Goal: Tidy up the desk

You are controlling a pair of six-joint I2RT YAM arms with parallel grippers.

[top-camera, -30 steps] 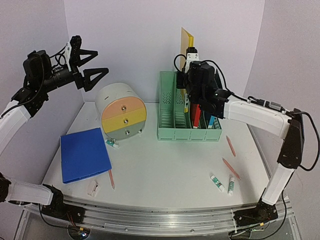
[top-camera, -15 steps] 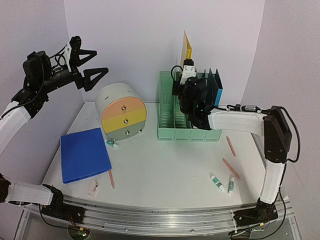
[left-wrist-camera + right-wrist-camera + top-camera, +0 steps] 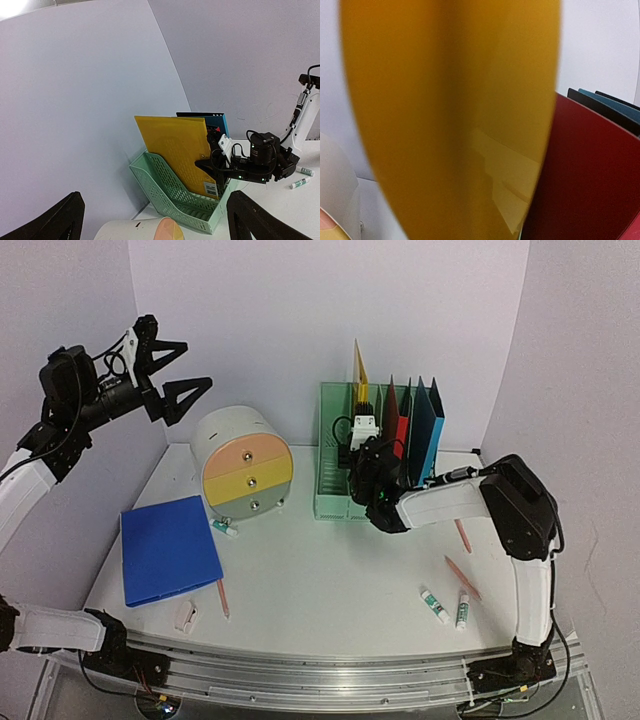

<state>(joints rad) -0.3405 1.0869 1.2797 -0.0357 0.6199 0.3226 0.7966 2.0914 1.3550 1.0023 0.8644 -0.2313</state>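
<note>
Filing | my right pincer (image 3: pixel 361 415) clamps narrow on the flat yellow plastic folder (image 3: pixel 358 365), standing in the mint-green mesh rack (image 3: pixel 333 475) | next, I judge: seat it, let go | left pincer (image 3: pixel 198 364) wide.

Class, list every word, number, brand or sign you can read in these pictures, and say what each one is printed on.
No text here can be read.
White sticker on the yellow folder: barcode-like print, too small to read.
Green-and-white tube and second tube on the desk: label print too blurred to read.
</note>
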